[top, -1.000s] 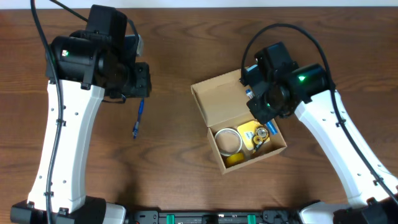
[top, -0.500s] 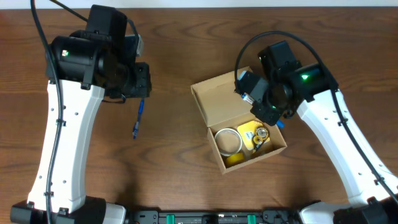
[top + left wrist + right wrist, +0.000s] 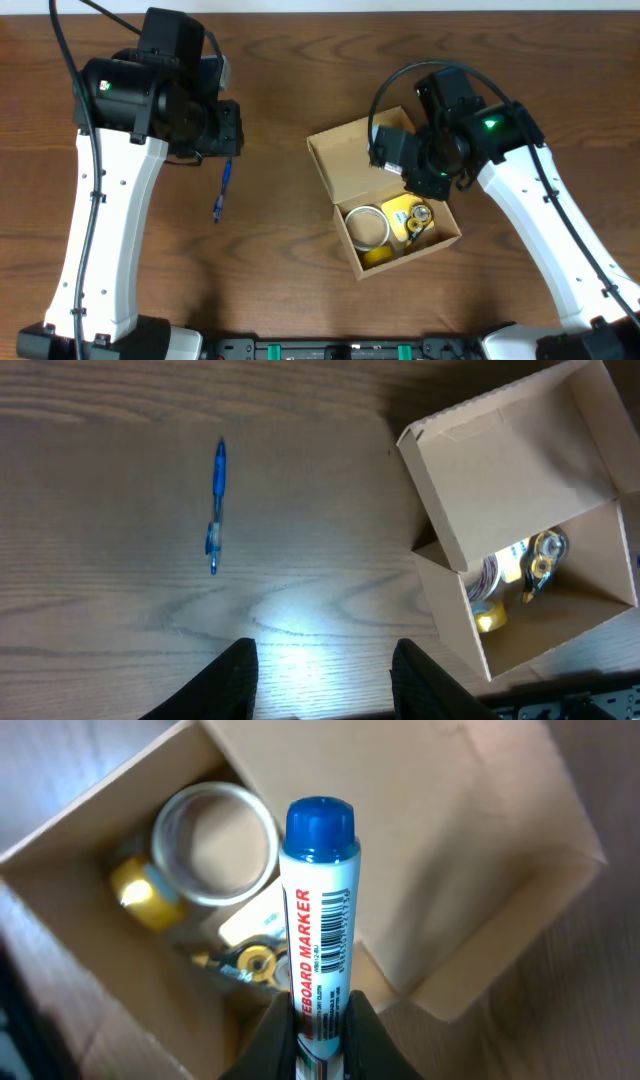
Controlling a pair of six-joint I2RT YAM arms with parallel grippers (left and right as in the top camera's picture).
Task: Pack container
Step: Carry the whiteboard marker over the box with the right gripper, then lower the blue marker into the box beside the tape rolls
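Observation:
The container, a tan cardboard box [image 3: 350,160], lies open at centre right with its flap lid folded back; it also shows in the left wrist view [image 3: 500,470] and the right wrist view [image 3: 470,850]. Inside are a clear tape roll [image 3: 366,226] [image 3: 213,840], a yellow roll [image 3: 378,257], a yellow pack and a yellow-and-black correction tape. My right gripper [image 3: 396,152] [image 3: 318,1020] is shut on a whiteboard marker with a blue cap [image 3: 320,910], held above the box's hinge edge. My left gripper [image 3: 205,125] [image 3: 322,670] is open and empty above the table.
A blue pen [image 3: 221,190] [image 3: 214,505] lies on the wooden table left of the box, just below my left gripper in the overhead view. The table's front edge runs along the bottom of the overhead view.
My right gripper has turned with the marker, staying almost in place over the box. The left arm and pen have not moved.

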